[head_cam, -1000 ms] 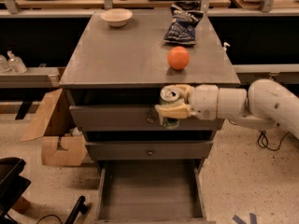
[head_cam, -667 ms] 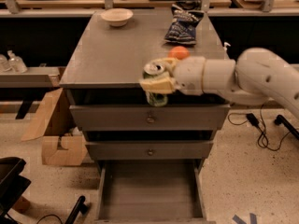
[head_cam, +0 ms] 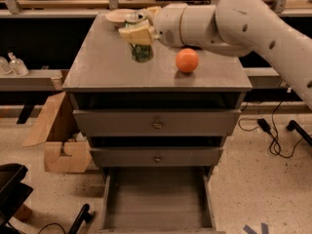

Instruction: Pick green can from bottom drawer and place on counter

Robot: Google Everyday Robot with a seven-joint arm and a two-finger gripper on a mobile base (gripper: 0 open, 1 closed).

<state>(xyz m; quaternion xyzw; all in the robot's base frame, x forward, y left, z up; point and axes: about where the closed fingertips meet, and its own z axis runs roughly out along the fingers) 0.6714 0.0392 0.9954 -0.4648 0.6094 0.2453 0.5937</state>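
My gripper [head_cam: 137, 30] is shut on the green can [head_cam: 141, 51] and holds it upright over the left middle of the counter [head_cam: 107, 67], its base well above the surface. The can's silver top [head_cam: 132, 18] shows above the cream fingers [head_cam: 131, 34]. My white arm reaches in from the right across the back of the counter. The bottom drawer [head_cam: 157, 199] is pulled open below, and its grey tray holds nothing I can see.
An orange ball [head_cam: 187, 60] sits on the counter right of the can. A white bowl [head_cam: 118, 15] stands at the back left. A cardboard box [head_cam: 58, 140] lies left of the cabinet. Cables [head_cam: 273, 130] run on the floor at right.
The gripper has lifted the can from in front of the top drawer up and back over the counter, moving left. The camera view has not shifted.
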